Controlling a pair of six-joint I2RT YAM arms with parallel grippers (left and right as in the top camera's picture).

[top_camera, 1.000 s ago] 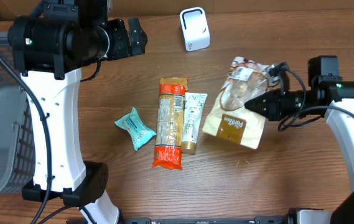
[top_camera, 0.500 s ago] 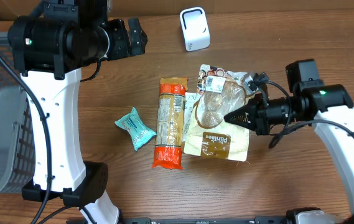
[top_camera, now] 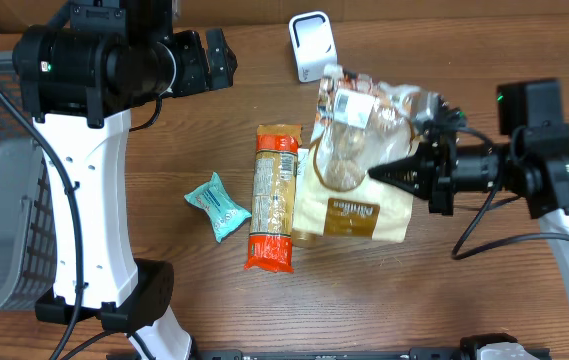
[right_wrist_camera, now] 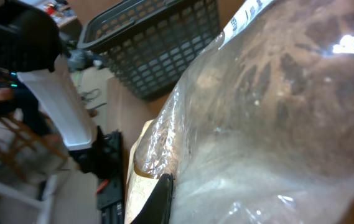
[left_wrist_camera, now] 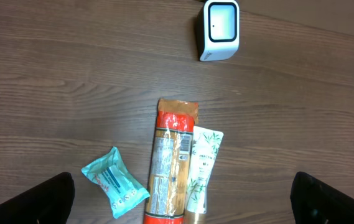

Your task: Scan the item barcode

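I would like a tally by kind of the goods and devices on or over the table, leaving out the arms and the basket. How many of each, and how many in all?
bread bag: 1
long orange packet: 1
tube: 1
teal packet: 1
white scanner: 1
Total: 5

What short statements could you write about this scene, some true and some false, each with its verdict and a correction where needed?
1. The right gripper is shut on the bread bag. True.
2. The left gripper holds the teal packet. False: it is open and holds nothing; the packet lies on the table.
3. The white scanner stands apart from the pasta package. True.
4. The tube stands upright. False: it lies flat on the table, right beside the pasta package.
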